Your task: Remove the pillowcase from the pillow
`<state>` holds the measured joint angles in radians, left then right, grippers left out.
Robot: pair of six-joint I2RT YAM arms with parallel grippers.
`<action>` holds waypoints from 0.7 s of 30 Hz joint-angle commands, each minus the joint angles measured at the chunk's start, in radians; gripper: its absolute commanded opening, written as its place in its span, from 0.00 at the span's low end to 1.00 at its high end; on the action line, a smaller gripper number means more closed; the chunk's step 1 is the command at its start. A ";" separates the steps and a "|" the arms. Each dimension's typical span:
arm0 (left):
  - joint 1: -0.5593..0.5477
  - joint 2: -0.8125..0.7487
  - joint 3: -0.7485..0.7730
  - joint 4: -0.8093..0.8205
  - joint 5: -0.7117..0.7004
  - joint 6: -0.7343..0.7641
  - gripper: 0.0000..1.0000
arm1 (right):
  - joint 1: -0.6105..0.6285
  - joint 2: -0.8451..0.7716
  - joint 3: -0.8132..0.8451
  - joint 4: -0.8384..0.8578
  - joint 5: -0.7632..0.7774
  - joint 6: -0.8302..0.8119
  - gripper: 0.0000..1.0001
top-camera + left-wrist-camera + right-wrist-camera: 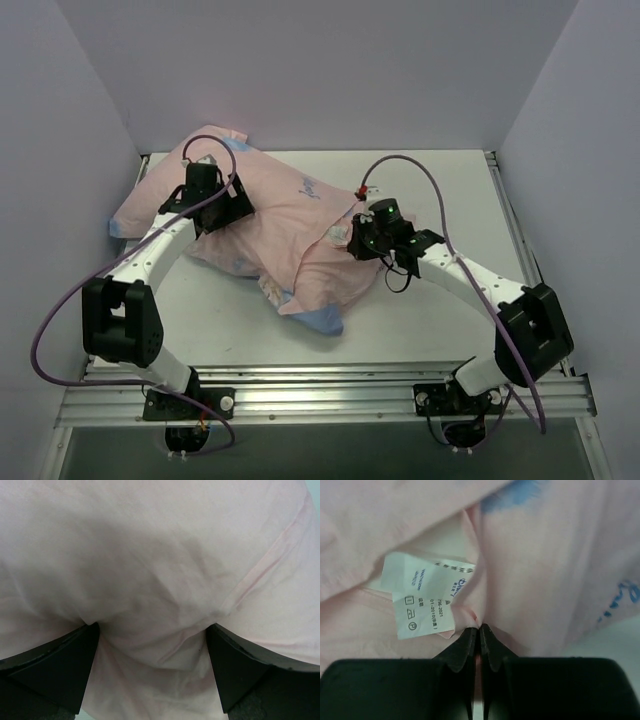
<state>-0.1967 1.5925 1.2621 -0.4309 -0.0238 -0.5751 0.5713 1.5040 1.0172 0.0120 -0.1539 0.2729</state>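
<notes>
The pillowcase (290, 225) lies as a pink mound across the table's left and middle, pale pink side out, with blue showing at its corners. The pillow is hidden under it. My left gripper (222, 205) is open and pressed into the mound's left part. In the left wrist view its jaws (152, 625) stand wide apart with pink fabric (160, 555) bulging between them. My right gripper (356, 240) is at the mound's right edge. In the right wrist view it (480, 627) is shut on a fold of the pillowcase (545, 570), beside a white care label (422, 597).
The white table (440, 320) is boxed in by pale walls at the left, back and right. An aluminium rail (320, 395) runs along the near edge by the arm bases. A purple cable (420, 175) loops above the right arm.
</notes>
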 commanded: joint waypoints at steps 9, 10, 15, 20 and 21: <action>0.046 0.055 -0.046 -0.049 0.024 -0.028 0.96 | -0.223 -0.257 -0.370 -0.152 0.165 0.252 0.00; 0.046 0.054 -0.055 -0.046 0.024 -0.025 0.96 | -0.231 -0.251 -0.376 -0.147 0.130 0.256 0.00; 0.040 0.009 -0.063 -0.020 0.111 0.015 0.96 | -0.225 -0.254 -0.263 -0.162 0.060 0.194 0.00; -0.059 -0.075 0.002 -0.009 0.139 0.122 0.96 | -0.220 -0.246 -0.022 -0.242 0.060 0.118 0.25; -0.079 -0.095 0.017 -0.011 0.131 0.142 0.96 | -0.220 -0.239 0.015 -0.242 0.056 0.108 0.33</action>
<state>-0.1997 1.5585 1.2301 -0.4164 0.0856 -0.5449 0.3431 1.2736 0.8906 -0.2142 -0.0948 0.4381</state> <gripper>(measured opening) 0.964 0.277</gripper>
